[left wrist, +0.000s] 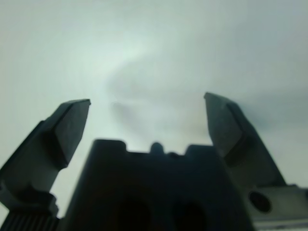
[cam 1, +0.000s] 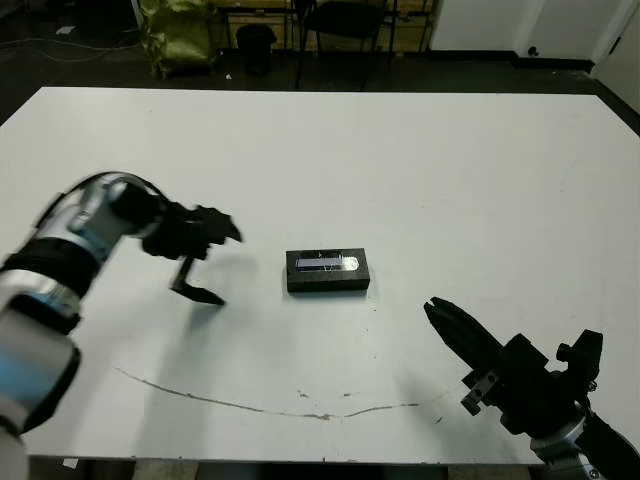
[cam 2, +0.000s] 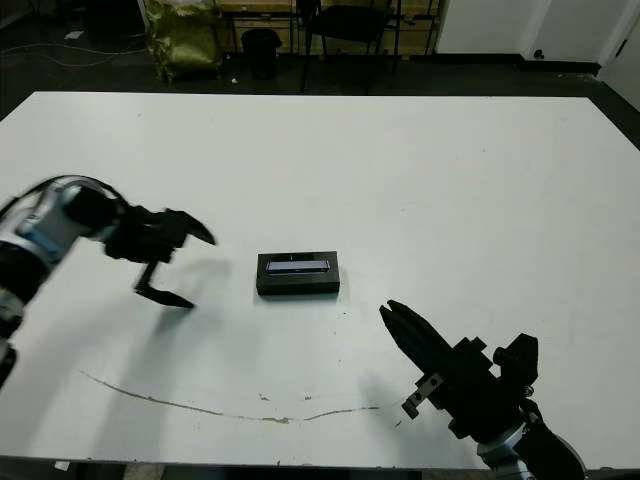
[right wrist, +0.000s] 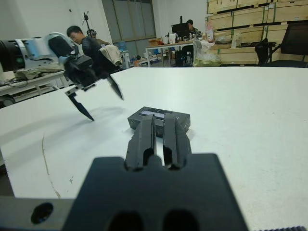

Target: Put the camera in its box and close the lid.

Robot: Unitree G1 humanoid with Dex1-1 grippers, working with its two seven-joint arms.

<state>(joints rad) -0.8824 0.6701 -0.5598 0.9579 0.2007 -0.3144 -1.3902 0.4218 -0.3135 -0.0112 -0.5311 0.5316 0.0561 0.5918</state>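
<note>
Both head views look down and forward over the white surface (cam 1: 420, 170), sharing the box (cam 1: 329, 271). The left wrist view sits close above bare surface; the right wrist view looks low across toward the box.

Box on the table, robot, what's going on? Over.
Left gripper open, empty, beside the closed black box. Right gripper shut, empty, pointing at it. Nothing between.
</note>
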